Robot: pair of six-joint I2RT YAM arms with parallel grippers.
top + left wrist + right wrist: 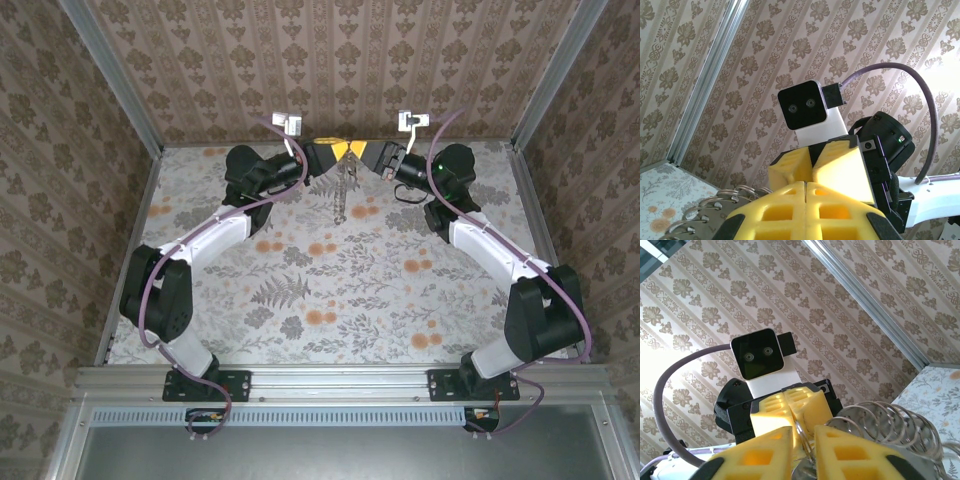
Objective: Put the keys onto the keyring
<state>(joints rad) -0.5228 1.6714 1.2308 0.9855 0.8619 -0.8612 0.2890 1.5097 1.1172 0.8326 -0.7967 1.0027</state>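
Now two hands meet: left hand (806, 187) pressed together, right hand (803, 434) slightly open at the one coiled keyring (880, 422).

No text, label, brand, number or sign could be read on any surface, near or far.

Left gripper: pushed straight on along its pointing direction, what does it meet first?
The right gripper's yellow fingers, directly ahead of the left gripper and seemingly almost touching; depth is hard to judge.
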